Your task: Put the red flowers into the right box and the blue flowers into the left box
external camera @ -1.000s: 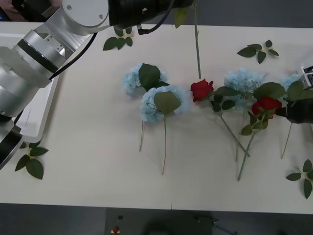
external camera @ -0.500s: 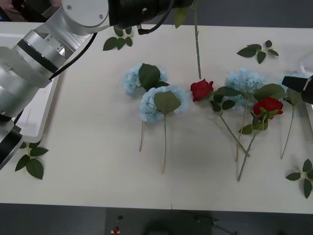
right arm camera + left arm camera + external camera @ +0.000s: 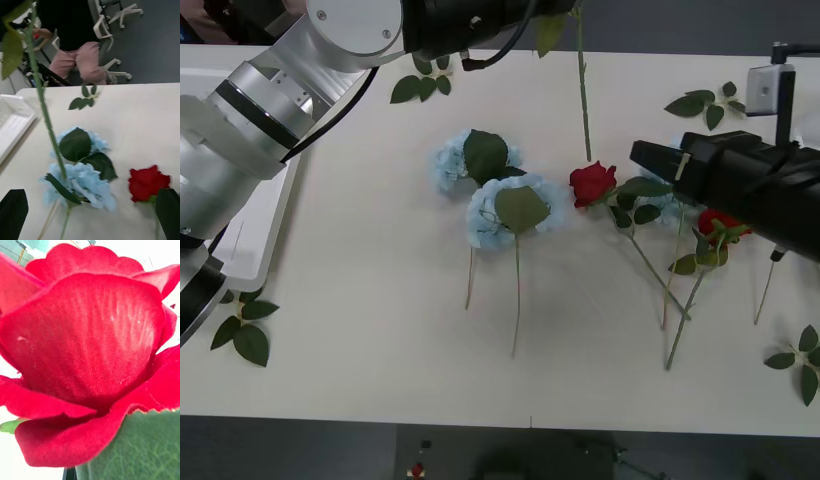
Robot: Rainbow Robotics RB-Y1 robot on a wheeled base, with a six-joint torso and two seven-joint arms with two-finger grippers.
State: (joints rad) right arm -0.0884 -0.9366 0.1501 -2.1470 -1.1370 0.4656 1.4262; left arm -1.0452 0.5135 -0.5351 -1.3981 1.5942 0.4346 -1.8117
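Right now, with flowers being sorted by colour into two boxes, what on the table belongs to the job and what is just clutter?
Job:
- red rose at centre
- red rose under the right arm
- rose head close before the left wrist camera
- two blue flowers
- blue flower partly hidden
- white tray at left
- right end effector, open

Clutter:
- loose leaf sprigs
-
-

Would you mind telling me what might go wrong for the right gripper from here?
1. The open right gripper hovers by the middle red rose, whose stem crosses the other rose's stem; lifting one may drag both.
2. A long green stem hangs from the raised left arm just behind that rose and could snag the gripper.
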